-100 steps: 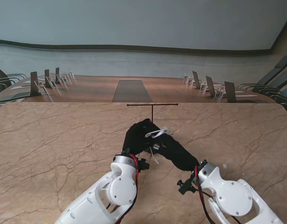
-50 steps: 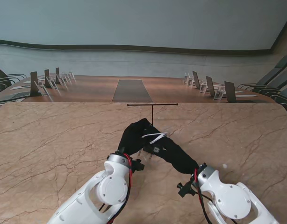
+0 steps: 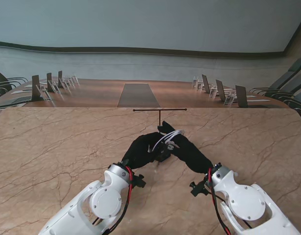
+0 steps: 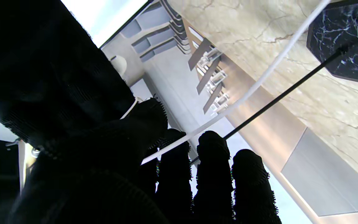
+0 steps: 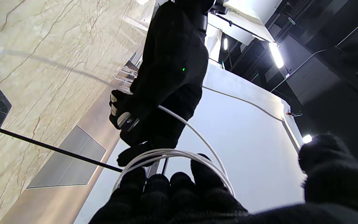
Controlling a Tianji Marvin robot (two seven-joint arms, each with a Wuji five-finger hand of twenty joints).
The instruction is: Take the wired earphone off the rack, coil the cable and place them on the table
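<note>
A beige marble table [image 3: 52,147] fills the foreground; conference seats [image 3: 47,83] stand beyond. The left hand [image 3: 143,149] and right hand [image 3: 189,152] meet just before the rack [image 3: 160,115], both on the white cable [image 3: 171,134]. The right hand sits farther forward than earlier. The right wrist view shows loops [image 5: 172,154] over the right fingers [image 5: 163,186].

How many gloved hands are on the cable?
2: the left hand and right hand meet at the cable, just nearer to me than the rack.
</note>
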